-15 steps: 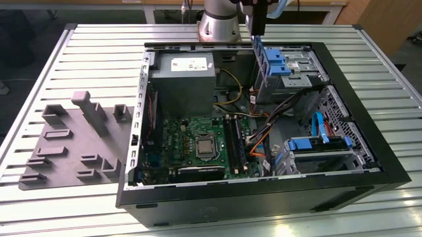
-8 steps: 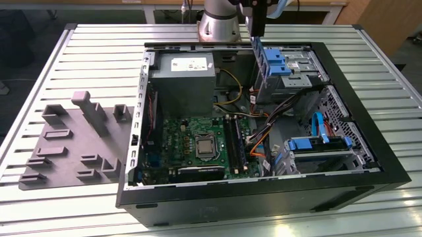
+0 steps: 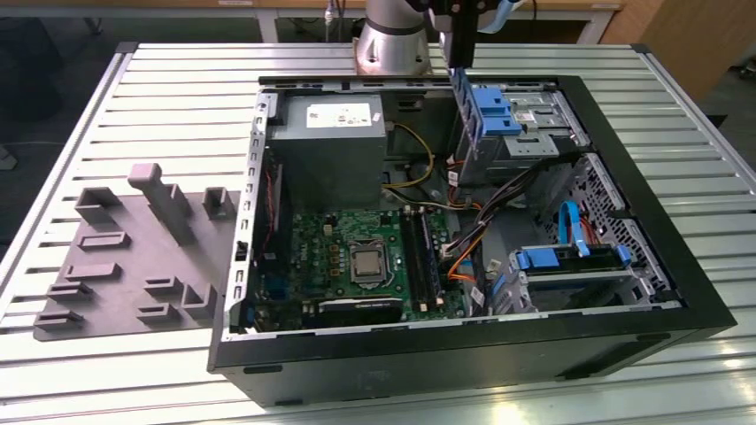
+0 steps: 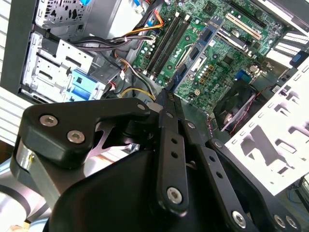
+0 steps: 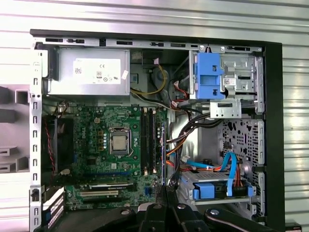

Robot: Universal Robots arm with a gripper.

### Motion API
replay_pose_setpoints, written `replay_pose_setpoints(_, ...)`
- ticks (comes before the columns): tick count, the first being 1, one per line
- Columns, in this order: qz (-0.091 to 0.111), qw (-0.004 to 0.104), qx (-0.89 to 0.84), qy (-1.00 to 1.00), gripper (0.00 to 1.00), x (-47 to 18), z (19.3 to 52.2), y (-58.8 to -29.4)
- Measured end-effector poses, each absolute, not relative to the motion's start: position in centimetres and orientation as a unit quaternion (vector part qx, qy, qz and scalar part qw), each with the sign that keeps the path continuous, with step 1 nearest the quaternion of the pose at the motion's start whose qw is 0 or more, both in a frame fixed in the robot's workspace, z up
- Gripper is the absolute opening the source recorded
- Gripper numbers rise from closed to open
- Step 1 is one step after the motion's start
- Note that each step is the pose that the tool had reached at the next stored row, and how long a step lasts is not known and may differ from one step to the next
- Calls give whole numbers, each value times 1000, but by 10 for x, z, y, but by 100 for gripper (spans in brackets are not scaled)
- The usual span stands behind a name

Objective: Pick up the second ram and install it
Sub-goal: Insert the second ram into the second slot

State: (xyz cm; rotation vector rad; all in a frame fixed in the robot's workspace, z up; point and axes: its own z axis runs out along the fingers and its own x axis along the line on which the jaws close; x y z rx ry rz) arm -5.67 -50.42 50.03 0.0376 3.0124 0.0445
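My gripper [image 3: 459, 49] hangs high over the middle of the open computer case [image 3: 473, 354], near the memory slots. In both wrist views its fingers [image 4: 166, 145] are shut on a thin blue-green stick, the second ram [image 4: 205, 41]. The ram sticks out past the fingertips and shows edge-on [image 5: 163, 150] in the first wrist view. Below lies the green motherboard [image 3: 343, 257] with its long dark memory slots [image 5: 148, 140] beside the processor socket [image 5: 119, 141]. The ram is well above the slots and touches nothing in the case.
A grey moulded tray [image 3: 119, 257] with raised blocks lies on the slatted table at the exterior view's left. Inside the case are a power supply [image 3: 325, 142], a blue drive cage [image 3: 497, 111], a lower drive bay [image 3: 567, 261] and loose cables [image 3: 473, 239] next to the slots.
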Motion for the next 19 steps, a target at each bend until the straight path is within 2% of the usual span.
replay_pose_setpoints(19,15,64,12,998,11,-57,495,-504)
